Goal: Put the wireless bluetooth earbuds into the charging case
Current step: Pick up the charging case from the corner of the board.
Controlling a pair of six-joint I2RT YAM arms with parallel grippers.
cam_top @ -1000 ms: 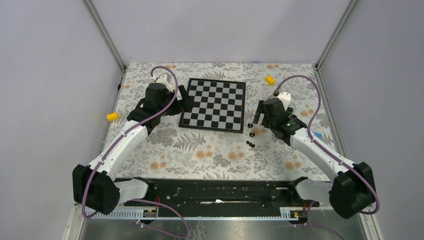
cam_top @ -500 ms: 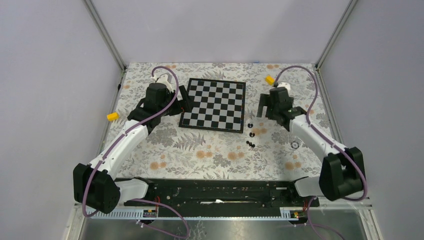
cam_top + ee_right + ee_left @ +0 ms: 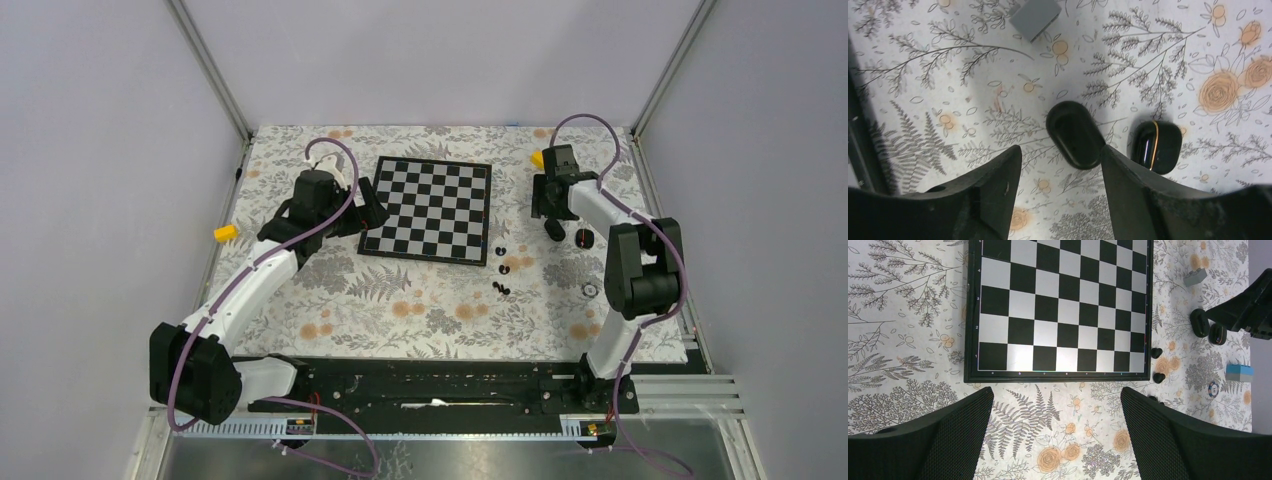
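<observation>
Right gripper (image 3: pixel 1060 152): jaws apart, empty, poised over charging case (image 3: pixel 1075 135). Handling: centre the 2 jaws across its narrow width, lower squarely. Left gripper (image 3: pixel 1057 392): released.

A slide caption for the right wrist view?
Right gripper open above the charging case; a gold-lined black pod and grey cube nearby.

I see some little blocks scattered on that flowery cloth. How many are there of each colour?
Yellow blocks: 2
Grey block: 1
Blue block: 1
Total: 4
</observation>
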